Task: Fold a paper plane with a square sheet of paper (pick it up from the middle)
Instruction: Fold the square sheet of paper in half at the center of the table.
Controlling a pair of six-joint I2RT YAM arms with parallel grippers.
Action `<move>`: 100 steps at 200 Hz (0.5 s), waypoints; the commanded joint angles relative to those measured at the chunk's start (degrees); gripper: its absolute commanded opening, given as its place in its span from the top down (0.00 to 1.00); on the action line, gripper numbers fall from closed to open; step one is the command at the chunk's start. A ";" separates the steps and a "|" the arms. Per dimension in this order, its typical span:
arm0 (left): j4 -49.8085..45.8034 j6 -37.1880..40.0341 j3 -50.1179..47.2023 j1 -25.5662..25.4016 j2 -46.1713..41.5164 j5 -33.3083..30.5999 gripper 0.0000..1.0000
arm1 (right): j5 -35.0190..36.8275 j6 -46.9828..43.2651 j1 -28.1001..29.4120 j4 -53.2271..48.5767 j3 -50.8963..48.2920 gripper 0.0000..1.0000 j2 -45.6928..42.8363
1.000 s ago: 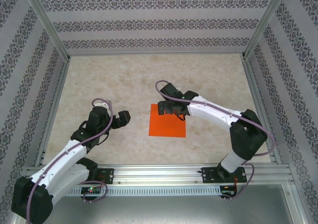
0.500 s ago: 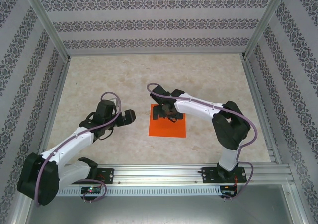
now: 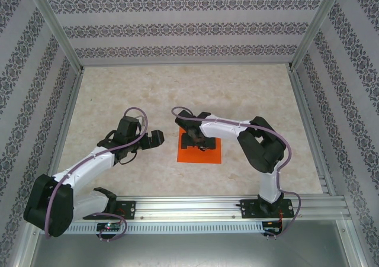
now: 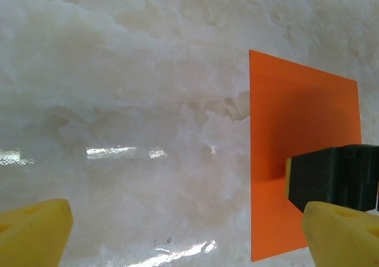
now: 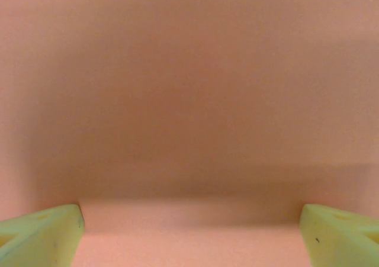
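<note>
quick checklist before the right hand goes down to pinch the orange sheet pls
1. right hand above the middle of the square sheet of paper: ok
2. right hand's fingers spread wide: ok
3. sheet lying flat and unfolded on the table: ok
4. left hand open, beside the sheet's left edge and apart from it: ok
5. right fingertips touching the paper: cannot tell

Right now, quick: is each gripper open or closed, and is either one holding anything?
Left gripper: open, empty, beside the square sheet of paper.
Right gripper: open, right over the sheet, not gripping it.
</note>
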 commanded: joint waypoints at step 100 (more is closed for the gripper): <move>0.42 2.09 3.24 0.55 2.88 0.23 0.00 | 1.54 -25.64 0.90 -1.24 1.48 0.06 2.19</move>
